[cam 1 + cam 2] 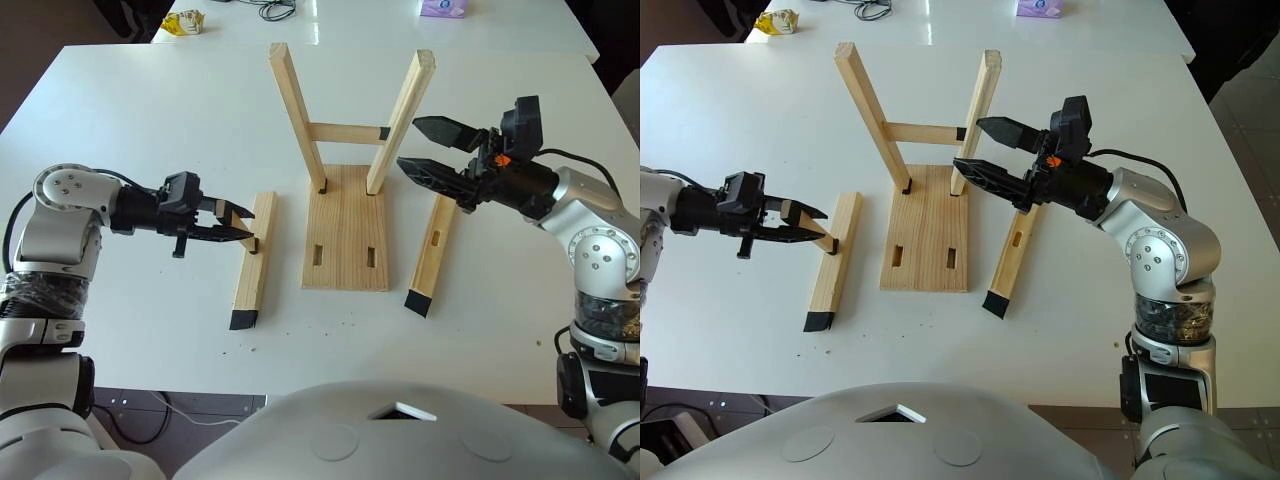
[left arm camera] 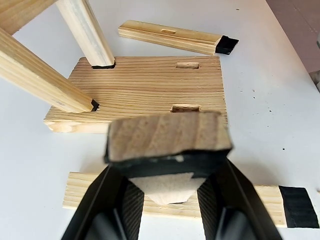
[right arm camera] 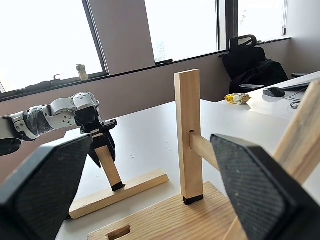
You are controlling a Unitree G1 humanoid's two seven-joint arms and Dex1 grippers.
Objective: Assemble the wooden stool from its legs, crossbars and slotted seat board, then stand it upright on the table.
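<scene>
Crossbar (image 2: 167,137) clamped in left claw (image 1: 241,225) | right claw (image 1: 410,142) spread beside upright leg (image 1: 400,120)

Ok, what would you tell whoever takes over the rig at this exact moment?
Left gripper: shut on a short black-tipped wooden crossbar, whose lower end rests on the pale wooden leg lying left of the board; I cannot tell if it is seated.
Right gripper: open, empty, beside the right upright leg.
Done: the slotted wooden seat board lies flat; two legs stand in its far slots, joined by a fixed crossbar.
Left: join the held crossbar to both loose legs, including the one right of the board, fit them into the empty near slots, then stand the stool upright.
</scene>
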